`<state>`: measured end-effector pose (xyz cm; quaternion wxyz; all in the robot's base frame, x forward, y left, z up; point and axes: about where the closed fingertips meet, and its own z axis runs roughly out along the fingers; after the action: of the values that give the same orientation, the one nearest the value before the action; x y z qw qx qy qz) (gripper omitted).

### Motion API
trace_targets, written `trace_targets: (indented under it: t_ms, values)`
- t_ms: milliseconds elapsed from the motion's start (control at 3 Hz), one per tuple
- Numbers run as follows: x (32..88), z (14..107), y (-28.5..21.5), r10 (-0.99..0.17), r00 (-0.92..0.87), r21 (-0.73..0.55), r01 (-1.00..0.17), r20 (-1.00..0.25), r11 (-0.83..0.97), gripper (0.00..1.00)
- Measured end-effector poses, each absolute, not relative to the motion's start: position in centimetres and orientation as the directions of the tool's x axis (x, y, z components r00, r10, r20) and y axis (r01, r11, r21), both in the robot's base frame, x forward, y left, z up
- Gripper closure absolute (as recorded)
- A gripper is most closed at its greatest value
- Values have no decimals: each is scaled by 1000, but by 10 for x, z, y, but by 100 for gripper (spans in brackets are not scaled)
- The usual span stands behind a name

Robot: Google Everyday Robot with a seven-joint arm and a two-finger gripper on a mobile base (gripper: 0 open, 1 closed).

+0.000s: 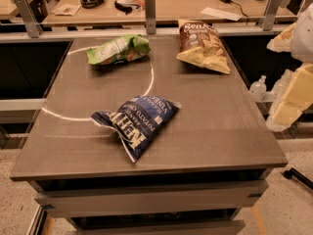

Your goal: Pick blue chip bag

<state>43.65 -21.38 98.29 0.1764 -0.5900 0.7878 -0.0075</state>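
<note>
**Blue chip bag at table centre, tool off the 3 o'clock edge**

The tool (289,99), a pale cream, blocky assembly of smooth plastic-looking panels, hangs beyond the 3 o'clock edge of the table (220,131), clear of its surface and touching nothing. It is spread wide. The blue chip bag (137,124) lies flat near the table's centre, slightly toward 6 o'clock, well apart from the tool and at roughly 8 o'clock from it. The bag is crinkled dark navy foil and rests on the diagonal, one crimped end pointing to 7 o'clock and the other to 1 o'clock. Its white lettering is turned sideways: large letters of "Kettle" show in part, with "POTATO" in smaller capitals; the remaining lines are too small to read.

The table top is a matte grey-brown slab with a fine grain, crossed by a thin white arc (149,80) that curves from 12 o'clock round to 9 o'clock. A glossy green bag (117,49) with a white panel, its writing unreadable, lies at 11 o'clock. A brown-and-yellow bag (201,45) lies at 1 o'clock, its top showing "Sea" above a picture of pale chips. Drawer fronts run beneath the 6 o'clock edge. A clear plastic bottle (257,87) stands just past the 3 o'clock edge, below the tool's reach.
</note>
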Motion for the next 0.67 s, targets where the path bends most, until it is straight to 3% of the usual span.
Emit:
trace_targets:
  t_ms: [667]
  values:
    - [415, 977, -166, -845, -176, -135, -951, -504, 278, 0]
